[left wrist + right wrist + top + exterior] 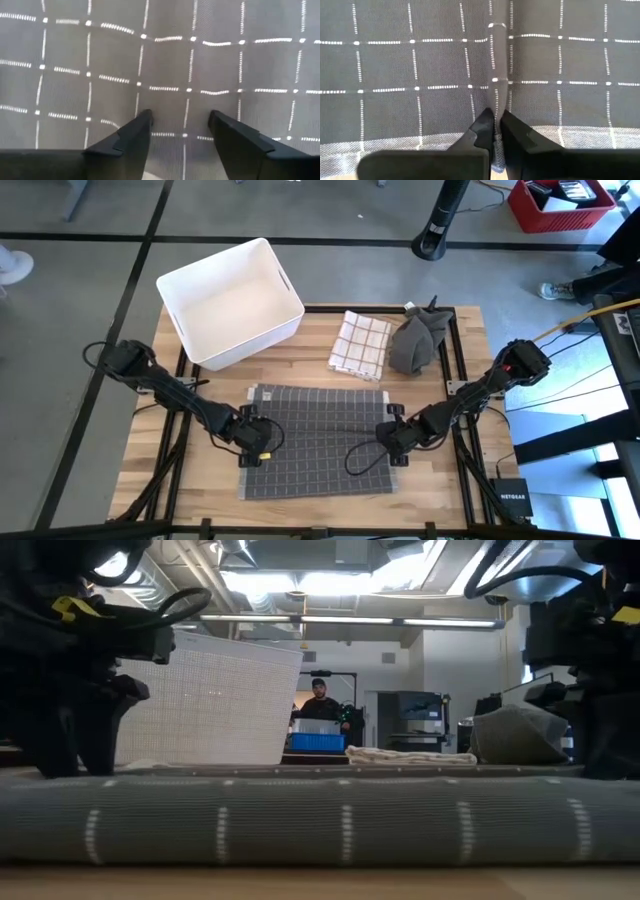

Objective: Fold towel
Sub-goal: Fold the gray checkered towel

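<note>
Currently grey towel point(315, 442) lies flat at table's 6 o'clock. Right gripper point(496, 131), at its 3 o'clock edge, pinches a fabric ridge; left gripper point(180, 131), at 9 o'clock, is spread, ungripped. Advice: close left first, then lift evenly.

You have a white bin point(231, 302) sitting on the far left part of the wooden table point(330, 511), and right of it a folded white checked cloth point(359, 344) lies flat. Just beside that cloth sits a crumpled dark grey cloth point(418, 338). Beyond the table, on the floor, you can see a red crate point(558, 204), and a person point(319, 700) stands far back in the room.
</note>
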